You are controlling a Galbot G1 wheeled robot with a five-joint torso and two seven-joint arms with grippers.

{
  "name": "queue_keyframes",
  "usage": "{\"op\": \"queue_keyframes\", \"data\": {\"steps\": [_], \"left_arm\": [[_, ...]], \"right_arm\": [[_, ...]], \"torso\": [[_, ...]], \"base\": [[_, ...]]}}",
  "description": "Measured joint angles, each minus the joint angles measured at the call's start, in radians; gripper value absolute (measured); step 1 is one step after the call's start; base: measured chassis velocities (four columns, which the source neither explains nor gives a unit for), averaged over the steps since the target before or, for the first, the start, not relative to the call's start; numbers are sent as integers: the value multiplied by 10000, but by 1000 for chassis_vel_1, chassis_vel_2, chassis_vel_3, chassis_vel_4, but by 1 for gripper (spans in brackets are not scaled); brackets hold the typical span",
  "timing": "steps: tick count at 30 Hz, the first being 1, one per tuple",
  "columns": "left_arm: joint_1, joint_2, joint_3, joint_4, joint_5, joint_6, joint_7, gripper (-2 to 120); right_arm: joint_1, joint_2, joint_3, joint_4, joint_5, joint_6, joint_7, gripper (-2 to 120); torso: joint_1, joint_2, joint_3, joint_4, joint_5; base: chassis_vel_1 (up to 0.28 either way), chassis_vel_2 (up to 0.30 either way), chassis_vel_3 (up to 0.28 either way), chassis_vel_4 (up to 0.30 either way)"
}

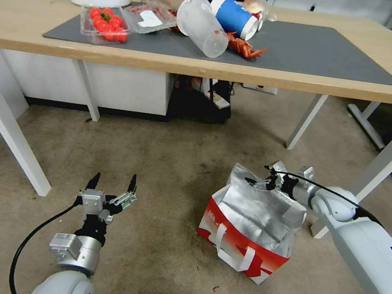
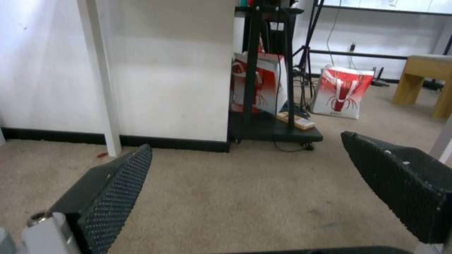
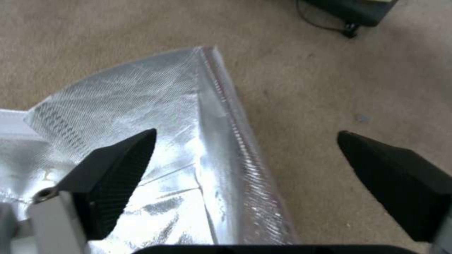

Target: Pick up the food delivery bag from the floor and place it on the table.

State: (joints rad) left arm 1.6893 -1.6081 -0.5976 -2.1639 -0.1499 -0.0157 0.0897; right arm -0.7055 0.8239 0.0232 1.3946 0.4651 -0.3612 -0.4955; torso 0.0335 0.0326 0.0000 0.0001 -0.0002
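Head view shows the bag standing on the carpet floor in front of the table, its silver foil top open and crumpled. The right gripper sits at the bag's upper rear edge; in the right wrist view its jaws are spread wide, straddling the foil rim, one jaw over the lining and the other over bare carpet, not gripping anything. The left gripper hovers low over the floor, well left of the bag, jaws wide and empty.
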Motion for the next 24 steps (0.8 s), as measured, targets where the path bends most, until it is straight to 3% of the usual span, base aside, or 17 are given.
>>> {"op": "queue_keyframes", "data": {"steps": [6,9,13,24], "left_arm": [[-23,0,0,43,-4,-4,0,99],[-26,0,-3,83,-5,-29,3,99],[-25,0,-9,101,-5,-38,5,99],[12,0,-5,86,-1,-55,10,100]], "right_arm": [[233,54,-440,-208,-85,-29,-2,85],[313,102,-685,-392,-122,-30,-3,69],[331,111,-758,-430,-139,-35,-6,59],[340,86,-829,-612,-260,-51,-72,16]], "torso": [[0,1,0,-1,2],[0,1,0,-1,2],[0,2,0,-2,1],[0,3,0,-1,2]], "base": [[0,0,0,0],[0,0,0,0],[0,0,0,0],[0,0,0,0]]}}
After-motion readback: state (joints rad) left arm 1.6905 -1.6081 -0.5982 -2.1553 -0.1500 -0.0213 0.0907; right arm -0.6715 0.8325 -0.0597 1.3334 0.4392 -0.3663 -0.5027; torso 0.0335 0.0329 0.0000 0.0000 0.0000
